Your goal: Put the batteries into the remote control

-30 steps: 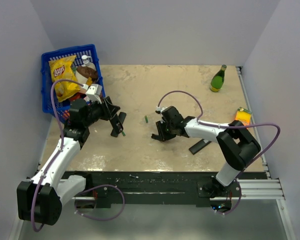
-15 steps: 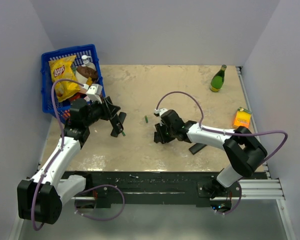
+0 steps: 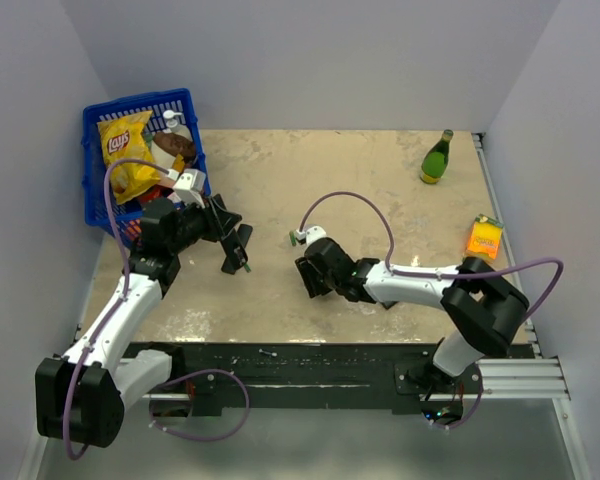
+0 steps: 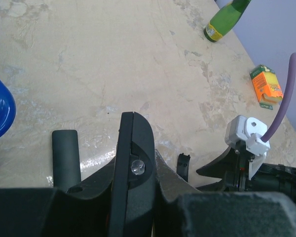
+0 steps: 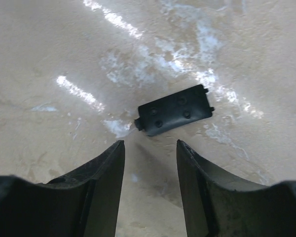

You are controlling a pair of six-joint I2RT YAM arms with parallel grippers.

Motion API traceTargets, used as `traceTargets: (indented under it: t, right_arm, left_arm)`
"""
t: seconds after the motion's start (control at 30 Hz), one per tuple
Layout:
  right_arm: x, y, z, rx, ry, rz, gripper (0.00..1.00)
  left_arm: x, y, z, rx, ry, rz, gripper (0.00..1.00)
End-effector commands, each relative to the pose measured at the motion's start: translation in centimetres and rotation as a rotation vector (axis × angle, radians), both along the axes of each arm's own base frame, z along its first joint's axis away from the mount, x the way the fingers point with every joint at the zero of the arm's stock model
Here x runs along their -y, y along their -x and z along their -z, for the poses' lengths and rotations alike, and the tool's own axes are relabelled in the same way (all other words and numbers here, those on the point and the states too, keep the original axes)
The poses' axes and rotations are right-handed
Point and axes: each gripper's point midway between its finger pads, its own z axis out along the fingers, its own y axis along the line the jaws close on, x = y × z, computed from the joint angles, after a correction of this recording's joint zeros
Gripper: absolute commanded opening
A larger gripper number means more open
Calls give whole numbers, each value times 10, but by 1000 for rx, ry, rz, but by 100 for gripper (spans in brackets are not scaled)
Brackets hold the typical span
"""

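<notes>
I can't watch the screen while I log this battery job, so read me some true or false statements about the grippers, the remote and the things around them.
1. The left gripper is shut on the remote control. True.
2. The right gripper grips the back cover. False: it is open, and the cover lies flat on the table just beyond its fingertips, untouched.
3. The chips bag sits in the blue basket. True.
4. The green bottle is in the basket. False: it is on the table near the far right corner.
</notes>
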Motion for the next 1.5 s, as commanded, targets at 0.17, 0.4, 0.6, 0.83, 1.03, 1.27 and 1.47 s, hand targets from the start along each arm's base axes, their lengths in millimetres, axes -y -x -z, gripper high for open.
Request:
traceTargets:
  t: [0.17, 0.4, 0.6, 0.83, 1.03, 1.27, 1.47]
  right_arm:
    - [-5, -20, -3, 53, -23, 113, 52]
    - [-18, -24, -29, 116, -23, 149, 65]
    - [-3, -33, -20, 132, 61, 267, 72]
    - [1, -30, -7, 107, 99, 282, 69]
    - [6, -24, -1, 88, 88, 285, 67]
    - [16, -20, -1, 95, 102, 301, 66]
    - [20, -19, -3, 99, 93, 312, 65]
  left_arm:
    - [2, -5, -14, 52, 25, 15, 0]
    - [2, -5, -14, 52, 25, 15, 0]
    - [2, -5, -13, 52, 23, 14, 0]
    - [1, -5, -15, 56, 22, 13, 0]
    - [2, -4, -13, 52, 21, 16, 0]
    - [2, -5, -13, 51, 19, 16, 0]
    - [2, -5, -11, 45, 18, 16, 0]
